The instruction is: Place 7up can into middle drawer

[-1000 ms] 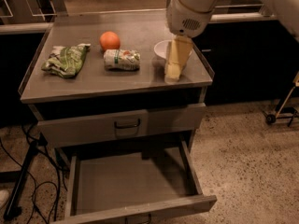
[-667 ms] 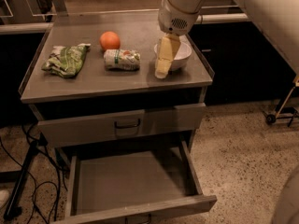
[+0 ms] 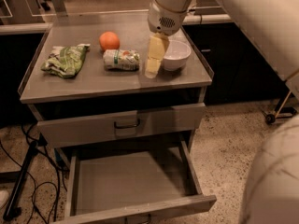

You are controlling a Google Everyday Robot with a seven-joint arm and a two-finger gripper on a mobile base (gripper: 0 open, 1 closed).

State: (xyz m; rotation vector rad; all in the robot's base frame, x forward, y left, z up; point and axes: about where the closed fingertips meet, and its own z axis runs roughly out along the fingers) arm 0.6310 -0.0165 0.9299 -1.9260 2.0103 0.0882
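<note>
The 7up can lies on its side on the cabinet top, pale with green print, just in front of the orange. My gripper hangs from the white arm and points down at the cabinet top, just right of the can and left of the white bowl. It holds nothing that I can see. The middle drawer is pulled out wide open below, with a bare grey floor and low side walls.
An orange and a green-and-white snack bag lie on the cabinet top left of the can. A white bowl stands to the gripper's right. A closed drawer front with a black loop handle sits above the open drawer. Cables lie on the floor at left.
My gripper has moved left across the cabinet top, from in front of the bowl toward the can. The can, orange, bag and drawers have not moved.
</note>
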